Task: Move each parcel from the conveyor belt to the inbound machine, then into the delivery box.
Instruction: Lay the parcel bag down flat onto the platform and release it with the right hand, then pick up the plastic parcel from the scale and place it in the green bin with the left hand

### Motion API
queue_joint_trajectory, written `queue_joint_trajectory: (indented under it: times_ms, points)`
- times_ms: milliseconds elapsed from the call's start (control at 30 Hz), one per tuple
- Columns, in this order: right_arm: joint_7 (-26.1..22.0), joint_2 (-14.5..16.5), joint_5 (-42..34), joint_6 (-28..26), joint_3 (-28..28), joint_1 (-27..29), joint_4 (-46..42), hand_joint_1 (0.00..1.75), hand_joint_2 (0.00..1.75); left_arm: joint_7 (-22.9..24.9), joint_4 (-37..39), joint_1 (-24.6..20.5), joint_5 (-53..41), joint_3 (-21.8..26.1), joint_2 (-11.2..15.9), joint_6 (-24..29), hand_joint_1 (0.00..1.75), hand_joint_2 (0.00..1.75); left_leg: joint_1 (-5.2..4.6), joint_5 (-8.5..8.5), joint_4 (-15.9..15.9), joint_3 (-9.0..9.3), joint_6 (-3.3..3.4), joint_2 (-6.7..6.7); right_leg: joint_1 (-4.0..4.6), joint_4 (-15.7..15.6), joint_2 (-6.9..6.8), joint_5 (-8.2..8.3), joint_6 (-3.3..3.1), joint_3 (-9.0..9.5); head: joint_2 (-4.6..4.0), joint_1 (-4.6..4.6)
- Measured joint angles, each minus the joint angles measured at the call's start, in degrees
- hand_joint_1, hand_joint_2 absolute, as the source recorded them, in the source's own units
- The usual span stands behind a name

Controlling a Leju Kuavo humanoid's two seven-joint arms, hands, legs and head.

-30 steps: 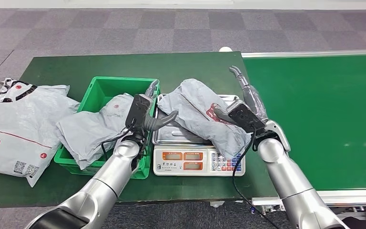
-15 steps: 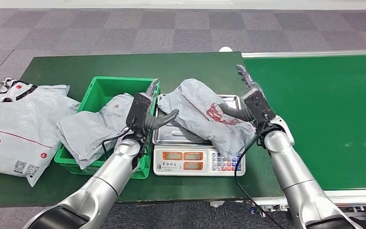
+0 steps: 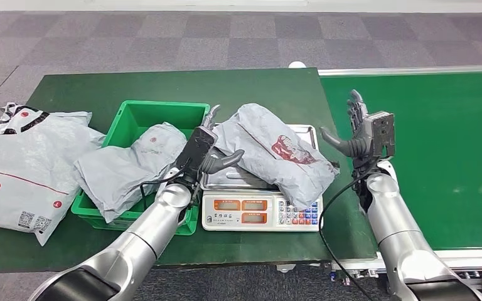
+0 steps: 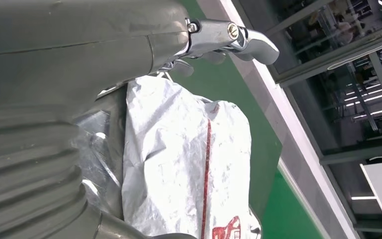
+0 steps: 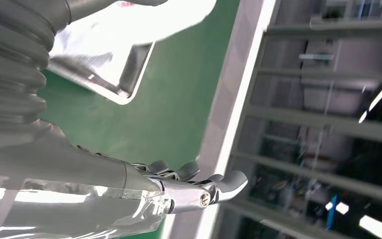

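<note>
- Crumpled grey plastic parcel (image 3: 275, 158) on the scale is showing a red logo.
- Open plastic delivery box (image 3: 139, 117) is showing bright green.
- Cloth-covered counter (image 3: 163, 84) is looking dark green.
- Carpet floor (image 3: 163, 41) is showing grey-purple checks.

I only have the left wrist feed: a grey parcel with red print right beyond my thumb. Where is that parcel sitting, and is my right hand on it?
Observer: The parcel lies across the steel pan of the scale, overhanging its right edge. The right hand is off it, raised beside the scale with fingers spread and nothing in them.
Operator: And my left hand, from above?
Observer: The left hand is open at the scale's left edge, thumb reaching toward the parcel without gripping it.
Operator: What is in the delivery box?
Observer: The green box, left of the scale, already holds a grey parcel that droops over its left wall.
</note>
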Motion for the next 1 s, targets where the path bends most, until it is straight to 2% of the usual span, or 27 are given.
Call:
queue_joint_trajectory:
  times_ms: [200, 367, 633, 767, 900, 1000]
  points:
    - [-0.73, 0.0, 0.07, -0.94, -2.13, -0.09, 2.79, 0.0, 1.75, 0.26, 0.57, -0.63, -0.55, -1.31, 0.0, 0.12, 0.0, 1.75, 0.0, 0.01, 0.0, 0.02, 0.0, 0.02, 0.01, 0.0, 0.03, 0.01, 0.0, 0.0, 0.0, 0.0]
    - [-1.4, -0.02, 0.5, -1.55, -3.34, -0.03, 3.39, 0.0, 1.75, 2.59, 1.76, -1.99, -5.51, -4.29, 0.04, -0.78, 0.0, 1.75, 0.0, 0.01, 0.0, 0.02, 0.0, 0.02, 0.0, 0.0, 0.02, 0.01, 0.0, 0.0, 0.0, 0.0]
    - [-0.87, -0.61, -0.06, -0.31, -3.65, -0.97, 3.39, 0.0, 1.75, 7.21, 5.05, -5.31, -15.66, -11.79, 0.34, -5.5, 0.0, 1.75, -0.01, 0.01, 0.01, 0.02, 0.0, 0.03, -0.01, 0.0, 0.02, 0.01, 0.0, 0.0, 0.0, 0.0]
    - [-0.81, -0.66, -0.14, -0.21, -3.65, -1.14, 3.39, 0.0, 1.75, 7.78, 6.11, -6.12, -20.63, -15.2, 0.34, -6.4, 0.0, 1.75, -0.01, 0.01, 0.01, 0.03, 0.0, 0.03, 0.0, 0.0, 0.03, 0.01, 0.0, 0.0, 0.0, 0.0]
    - [-1.08, -0.66, -0.39, 0.61, -3.65, -1.21, 3.39, 0.0, 1.75, 8.67, 6.94, -6.96, -28.53, -20.9, -0.04, -6.92, 0.0, 1.75, -0.01, 0.01, 0.0, 0.02, 0.0, 0.02, -0.01, 0.0, 0.01, 0.01, 0.0, 0.0, 0.0, 0.0]
    - [-1.2, -0.67, -0.45, 0.72, -3.65, -1.22, 3.39, 0.0, 1.75, 9.02, 7.41, -7.29, -30.13, -23.72, -0.32, -6.93, 0.0, 1.75, -0.01, 0.01, 0.01, 0.02, 0.0, 0.03, -0.01, 0.0, 0.04, 0.01, 0.0, 0.0, 0.0, 0.0]
